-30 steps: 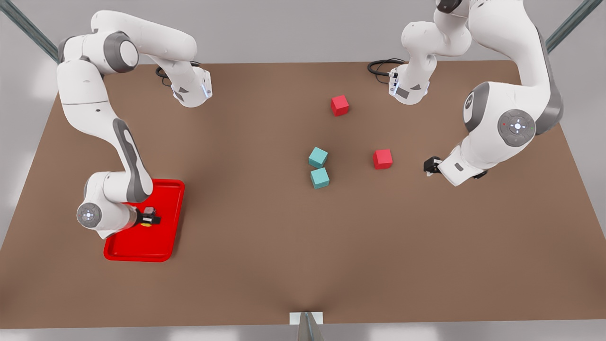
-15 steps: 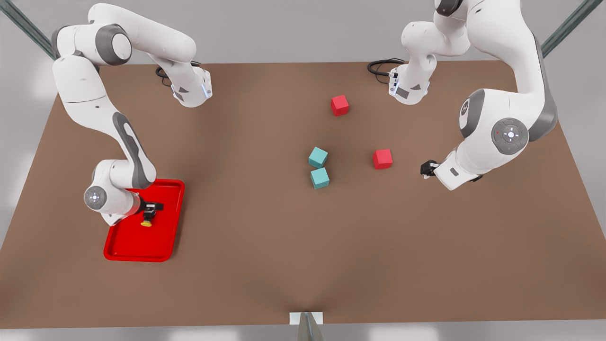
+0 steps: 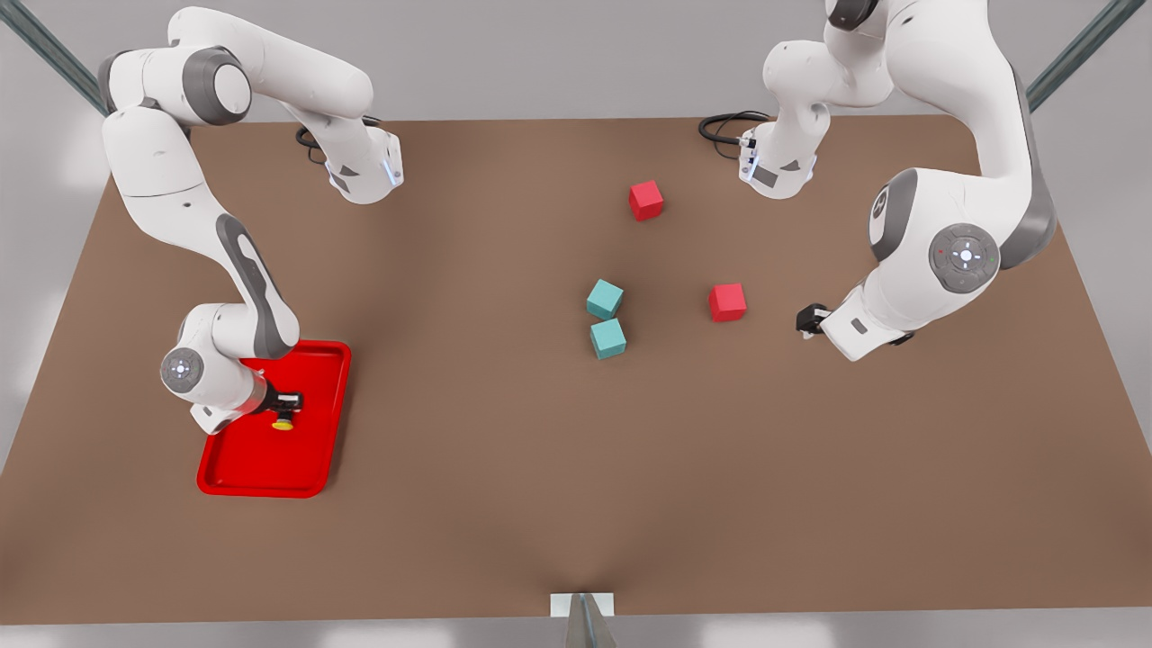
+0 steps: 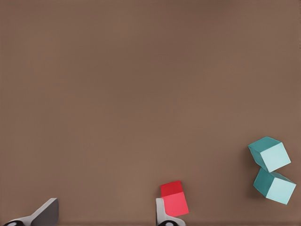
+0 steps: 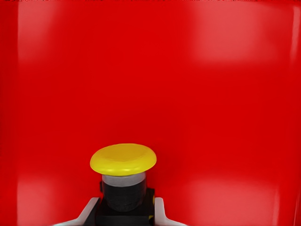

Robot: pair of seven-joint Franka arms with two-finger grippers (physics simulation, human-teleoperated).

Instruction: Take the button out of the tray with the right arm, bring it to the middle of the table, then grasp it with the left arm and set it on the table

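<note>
Currently the right claw (image 3: 286,402) is clamped on the button (image 5: 123,176), fingers against its dark base, over the tray (image 3: 310,468) at the front view's left. Extraction is in progress (judged); transfer to mid-worktop, handover and placement remain. Farther off, the left claw (image 3: 808,319) waits with fingers spread, holding nothing, near a red cube (image 3: 726,301). Two teal cubes (image 3: 607,319) and another red cube (image 3: 645,199) lie on the brown worktop (image 3: 468,378).

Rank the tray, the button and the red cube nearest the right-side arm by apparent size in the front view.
1. tray
2. red cube
3. button, partly hidden under the right gripper, clearly smallest.
</note>
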